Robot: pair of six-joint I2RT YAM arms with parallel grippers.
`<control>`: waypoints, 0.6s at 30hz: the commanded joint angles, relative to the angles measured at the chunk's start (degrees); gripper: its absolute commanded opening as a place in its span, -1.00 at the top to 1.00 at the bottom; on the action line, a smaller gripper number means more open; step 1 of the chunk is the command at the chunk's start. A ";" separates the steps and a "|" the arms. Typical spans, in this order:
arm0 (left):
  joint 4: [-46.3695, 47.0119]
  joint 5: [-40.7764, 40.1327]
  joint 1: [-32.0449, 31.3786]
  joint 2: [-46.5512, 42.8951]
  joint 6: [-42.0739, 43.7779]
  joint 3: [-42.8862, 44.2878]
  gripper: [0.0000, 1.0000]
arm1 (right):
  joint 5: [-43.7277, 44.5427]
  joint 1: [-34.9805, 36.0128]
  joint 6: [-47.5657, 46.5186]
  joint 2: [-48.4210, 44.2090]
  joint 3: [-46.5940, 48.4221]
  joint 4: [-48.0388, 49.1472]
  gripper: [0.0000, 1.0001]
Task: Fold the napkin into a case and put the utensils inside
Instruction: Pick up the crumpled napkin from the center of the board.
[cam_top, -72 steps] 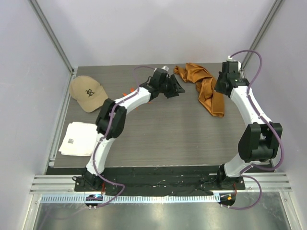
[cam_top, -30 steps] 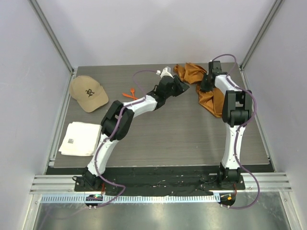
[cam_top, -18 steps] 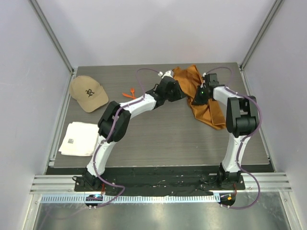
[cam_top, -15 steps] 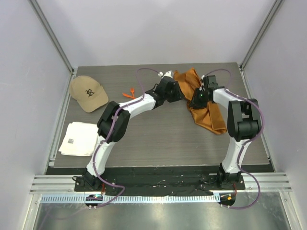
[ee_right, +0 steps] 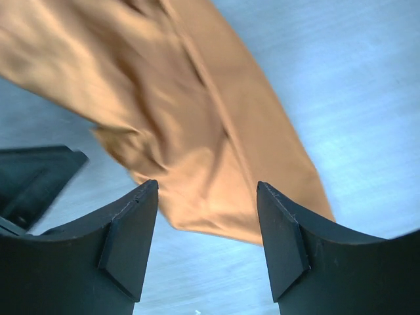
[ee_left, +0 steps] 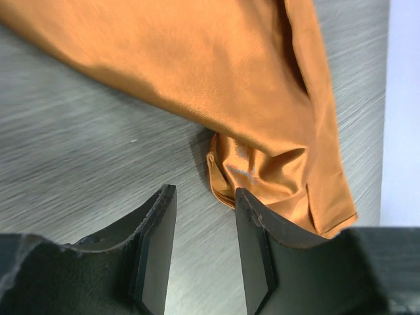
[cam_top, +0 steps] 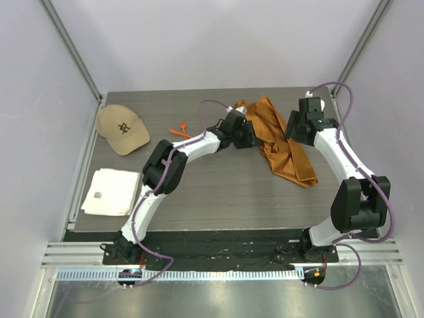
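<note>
The dark wood-grain table (cam_top: 218, 199) filled the floor of the white-walled cell. Both arms reached over it toward its far side: the left arm (cam_top: 165, 165) stretched slantwise from its base to the far middle, and the right arm (cam_top: 344, 159) bent up along the right edge and back inward.

Between their two ends lay the napkin (cam_top: 281, 146), flat on the table and right of centre. It was a long, loose, rumpled strip running from the far middle toward the near right. It was not squared into any sleeve, and its folds overlapped unevenly.

The white towel (cam_top: 111, 192) sat folded at the near left edge. The tan cap (cam_top: 122, 129) sat beyond it at the far left. Both were well apart from the napkin.

The left gripper (ee_left: 203, 252) was down close to the table at the napkin's left side. Its jaws stood partway apart with only bare tabletop between them, and it had hold of nothing. A tucked corner of the cloth lay just beside the tip of one of its fingers (ee_left: 252, 249). I couldn't tell whether the two touched.

The right gripper (ee_right: 207, 246) hung over the napkin's right side with its jaws spread wide. The cloth lay on the table below the gap, gripped by neither finger.

The utensils (cam_top: 177, 130) lay on the table between the cap and the left arm, away from the napkin. They were too small for me to tell one from the other.
</note>
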 commanded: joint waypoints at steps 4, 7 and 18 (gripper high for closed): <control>5.40 2.13 -1.44 5.44 -2.19 4.02 0.14 | 5.82 -0.51 -0.31 -4.38 -5.40 -1.98 -0.32; 6.98 1.87 -1.44 6.07 -3.42 4.02 0.16 | 5.74 -0.86 -0.66 -4.03 -6.11 -1.89 -0.32; 6.28 -0.51 -1.18 5.89 -2.11 3.14 0.38 | 2.13 -1.57 -1.45 -0.52 -11.02 -1.62 -0.04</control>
